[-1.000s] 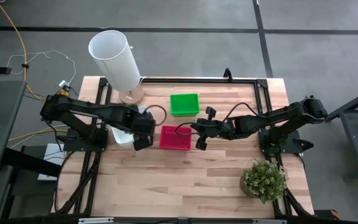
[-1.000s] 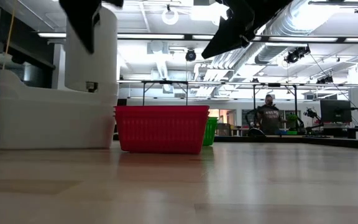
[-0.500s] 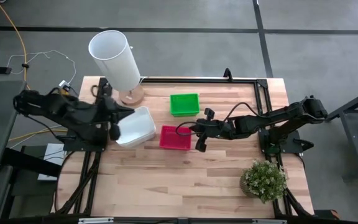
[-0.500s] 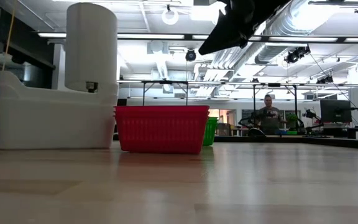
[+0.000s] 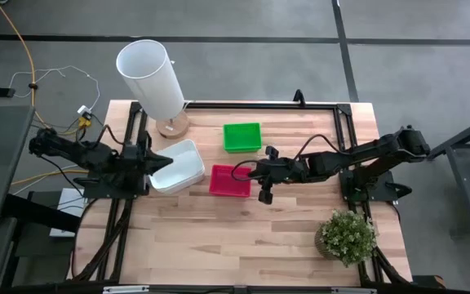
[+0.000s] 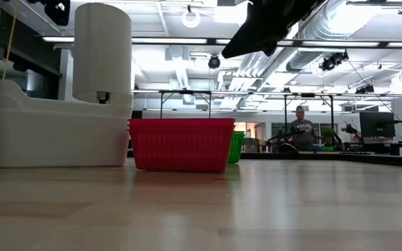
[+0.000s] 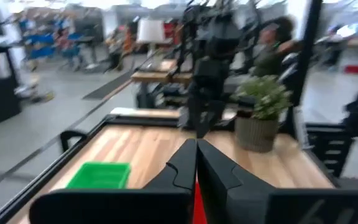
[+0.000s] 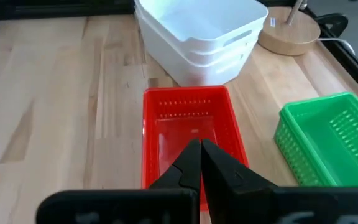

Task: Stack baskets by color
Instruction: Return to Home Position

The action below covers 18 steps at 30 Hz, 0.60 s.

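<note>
A nested stack of white baskets [image 5: 182, 166] rests on the table at centre left. A red basket [image 5: 228, 180] stands just right of it and a green basket [image 5: 242, 136] farther back. My left gripper [image 5: 166, 161] is shut and level, pointing toward the table's right edge. It hangs above the white stack's left end, clear of it. My right gripper [image 8: 201, 146] is shut and slants down over the red basket's right end [image 8: 188, 124] without touching it. The low view shows the red basket [image 6: 181, 144] standing on its base.
A tall white cylinder [image 5: 151, 77] on a wooden foot [image 8: 288, 28] stands at the back left. A potted plant [image 5: 347, 237] sits at the front right. Bare wood runs along the table's near side. A person [image 6: 301, 129] stands far off in the room.
My left gripper has drawn back from over the white stack toward the table's left edge. It has tipped up from pointing down to level and has shut with nothing in it. My right gripper has turned a little while staying above the red basket.
</note>
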{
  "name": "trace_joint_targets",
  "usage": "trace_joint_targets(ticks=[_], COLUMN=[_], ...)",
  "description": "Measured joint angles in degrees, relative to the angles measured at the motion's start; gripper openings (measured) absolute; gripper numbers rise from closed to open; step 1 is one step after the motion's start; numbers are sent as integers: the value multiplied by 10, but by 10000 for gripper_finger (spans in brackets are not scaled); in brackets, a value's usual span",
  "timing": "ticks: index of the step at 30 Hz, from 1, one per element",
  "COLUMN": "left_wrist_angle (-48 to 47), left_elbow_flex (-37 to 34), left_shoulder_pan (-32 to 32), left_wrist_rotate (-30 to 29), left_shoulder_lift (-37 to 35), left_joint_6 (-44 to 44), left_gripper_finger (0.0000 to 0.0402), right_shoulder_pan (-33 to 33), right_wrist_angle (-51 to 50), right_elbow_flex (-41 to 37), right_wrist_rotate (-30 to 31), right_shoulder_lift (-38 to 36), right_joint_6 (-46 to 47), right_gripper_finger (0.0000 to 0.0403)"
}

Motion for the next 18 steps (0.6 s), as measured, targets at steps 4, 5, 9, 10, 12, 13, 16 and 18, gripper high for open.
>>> trace_joint_targets(ticks=[4,5,9,10,12,13,16,18], left_wrist_angle=[60,78,141,145,148,153,158,158], left_elbow_flex=[-67,-86,-136,-144,-154,-161,-182,-193], left_shoulder_pan=[1,3,38,52,82,97,137,153], left_wrist_rotate=[44,54,130,158,209,221,247,265], left_shoulder_lift=[-44,-53,-76,-77,-77,-77,-77,-82], left_joint_6=[22,30,52,46,30,20,-1,-8], left_gripper_finger=[0,0,0,0,0,0,0,0], right_shoulder_pan=[0,0,0,0,0,1,6,11], right_wrist_angle=[-14,-17,-19,-19,-19,-19,-16,-14], right_elbow_flex=[0,0,0,0,0,0,0,0], right_wrist_rotate=[-5,-5,-6,-6,-8,-8,-5,-4], right_shoulder_lift=[0,0,0,0,0,0,0,0], right_joint_6=[0,0,7,12,18,19,21,32], right_gripper_finger=[0,0,0,0,0,0,0,0])
